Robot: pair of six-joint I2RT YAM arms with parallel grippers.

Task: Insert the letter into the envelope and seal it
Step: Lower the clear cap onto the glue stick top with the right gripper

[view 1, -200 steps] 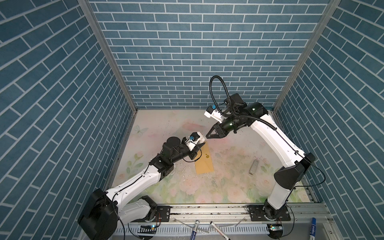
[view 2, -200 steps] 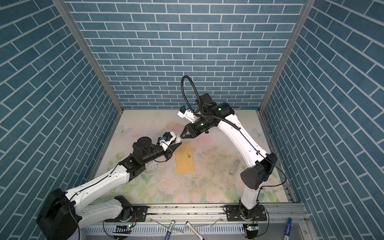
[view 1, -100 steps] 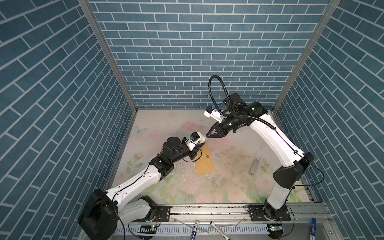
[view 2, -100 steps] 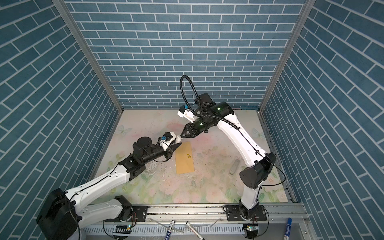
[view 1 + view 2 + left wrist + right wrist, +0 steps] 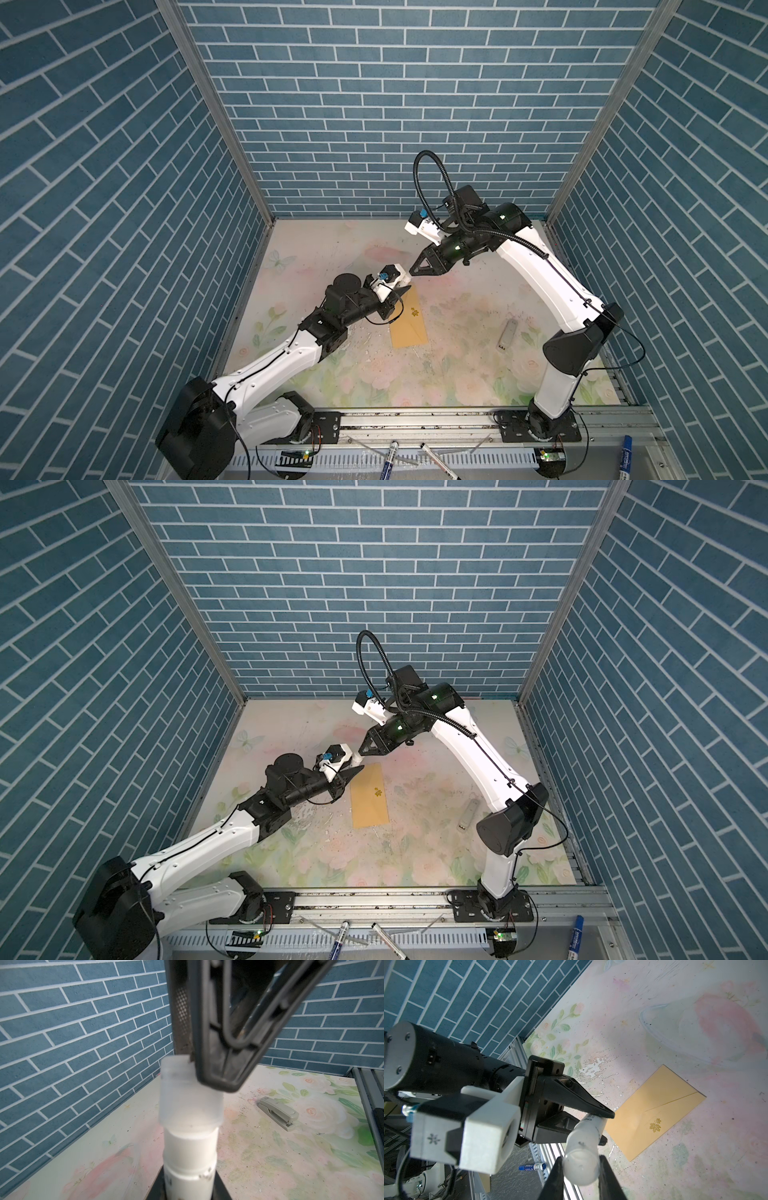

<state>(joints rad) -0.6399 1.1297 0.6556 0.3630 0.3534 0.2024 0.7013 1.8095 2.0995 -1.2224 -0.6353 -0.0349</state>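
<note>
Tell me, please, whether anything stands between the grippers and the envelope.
Nothing visible blocks the envelope, lying uncovered. However, the left gripper and the right gripper both clamp one white glue stick.

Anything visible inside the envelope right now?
No. The envelope lies flat on the table, flap folded down, nothing sticking out. Its paper covers the inside, so the contents cannot be seen.
</note>
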